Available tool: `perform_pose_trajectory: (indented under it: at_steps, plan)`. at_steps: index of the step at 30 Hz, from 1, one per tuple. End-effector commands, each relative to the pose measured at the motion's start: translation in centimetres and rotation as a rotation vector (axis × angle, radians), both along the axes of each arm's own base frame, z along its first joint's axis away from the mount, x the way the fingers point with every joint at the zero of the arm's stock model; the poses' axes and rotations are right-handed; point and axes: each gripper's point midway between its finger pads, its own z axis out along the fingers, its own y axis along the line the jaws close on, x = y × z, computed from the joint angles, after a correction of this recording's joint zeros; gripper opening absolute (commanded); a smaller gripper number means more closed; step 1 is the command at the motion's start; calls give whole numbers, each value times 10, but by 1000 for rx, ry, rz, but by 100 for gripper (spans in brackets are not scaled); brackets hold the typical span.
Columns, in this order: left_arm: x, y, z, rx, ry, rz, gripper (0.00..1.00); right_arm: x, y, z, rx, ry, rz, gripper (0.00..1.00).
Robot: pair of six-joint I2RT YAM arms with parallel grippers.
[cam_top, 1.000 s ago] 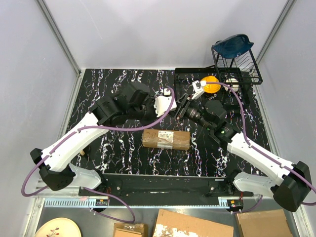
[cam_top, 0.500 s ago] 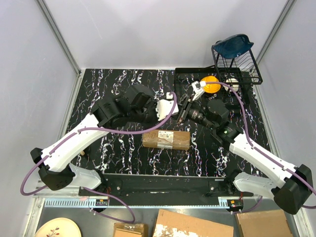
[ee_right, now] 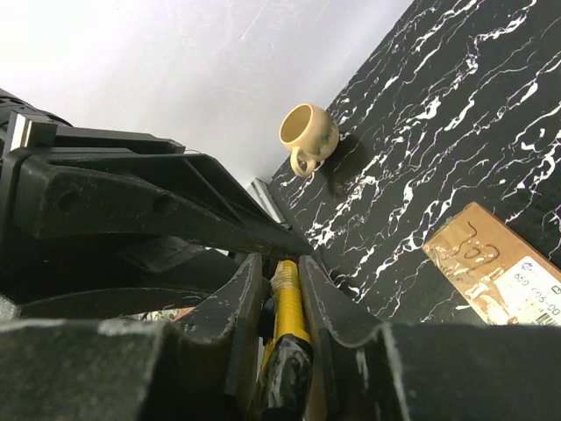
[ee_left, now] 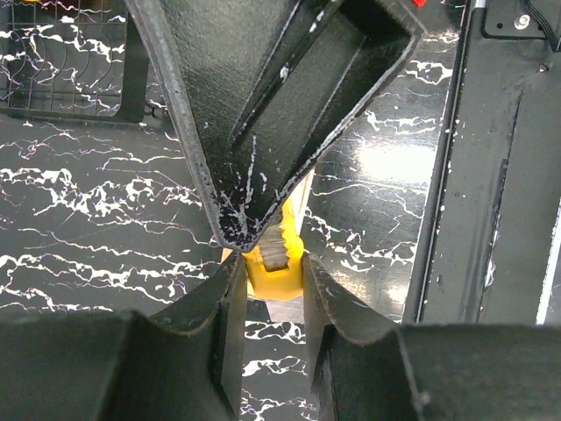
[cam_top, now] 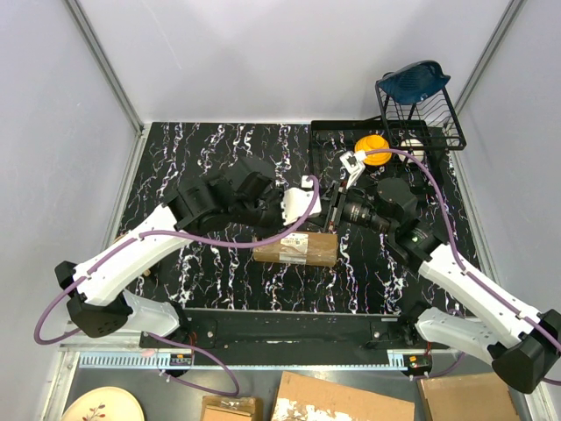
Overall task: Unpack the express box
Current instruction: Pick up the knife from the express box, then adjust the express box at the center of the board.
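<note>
Both arms had been shifted a little toward the front since a second before, so that the left claw (cam_top: 308,195) and the right claw (cam_top: 338,209), already together then, were brought just above the far edge of the small oblong brown cardboard express box (cam_top: 295,248). The express box itself had not been shifted. It was laid flat on the black, white-veined desk (cam_top: 202,145), near the front edge and between the two arms, with its taped face and white label turned up.

A yellow-and-black utility knife (ee_right: 286,311) was held by both claws at once. In the left wrist view its yellow end was pinched between the left claw's fingers (ee_left: 230,298), both of them pressed on it. In the right wrist view the knife's body was clamped between the right claw's fingers (ee_right: 238,305).

A beige ceramic mug (ee_right: 308,133) was seen on the desk near a pale wall, well apart from the express box. A black wire rack (cam_top: 429,110) topped by a blue object (cam_top: 412,79) was set at the far right corner, with an orange round object (cam_top: 372,142) just beside it.
</note>
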Motion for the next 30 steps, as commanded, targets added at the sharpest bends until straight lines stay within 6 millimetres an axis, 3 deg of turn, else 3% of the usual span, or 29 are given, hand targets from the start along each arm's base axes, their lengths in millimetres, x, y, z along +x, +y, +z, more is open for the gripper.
perform_pose_trajectory:
  at_steps: [1,6,8,9,10,11,13,14,15,17,20,21,23,24,26,27,30]
  plan:
    - [-3,-16,33,-104,-93,-85,0,-23,1,9,-10,1,112,22]
    - [-4,-17,33,-98,-99,-90,0,-23,1,8,-8,3,113,3]
    - [-4,-18,32,-97,-101,-89,11,-25,-1,8,-3,-2,107,0]
    - [-4,-18,30,-91,-99,-88,20,-25,-2,7,-3,-3,101,0]
    - [-3,-18,31,-92,-102,-84,40,-26,-4,8,-1,-7,100,0]
    - [-1,-16,31,-87,-108,-71,53,-24,-6,7,-5,-7,75,0]
    - [3,-12,32,-73,-125,-60,72,-20,-13,-2,-47,8,25,0]
    - [2,-9,33,-66,-126,-68,88,-11,-18,-3,-64,4,-37,0]
    - [5,-5,32,-60,-132,-77,96,-8,-25,-15,-115,40,-79,0]
    - [1,2,28,-51,-105,-110,99,6,-41,-24,-171,44,-209,0]
    - [6,12,4,-8,-83,-123,99,19,-71,-37,-252,66,-383,0]
    - [10,19,-14,27,-67,-119,99,20,-81,-46,-293,90,-427,0]
    - [12,22,-31,43,-58,-132,99,28,-102,-44,-318,84,-547,0]
    - [12,28,-53,80,-31,-136,99,27,-110,-48,-340,96,-577,0]
    - [18,27,-72,100,-38,-136,99,30,-125,-43,-345,89,-654,0]
    - [22,27,-92,128,-26,-137,99,29,-129,-44,-355,94,-672,0]
    - [35,28,-124,178,13,-135,99,28,-134,-40,-359,84,-689,0]
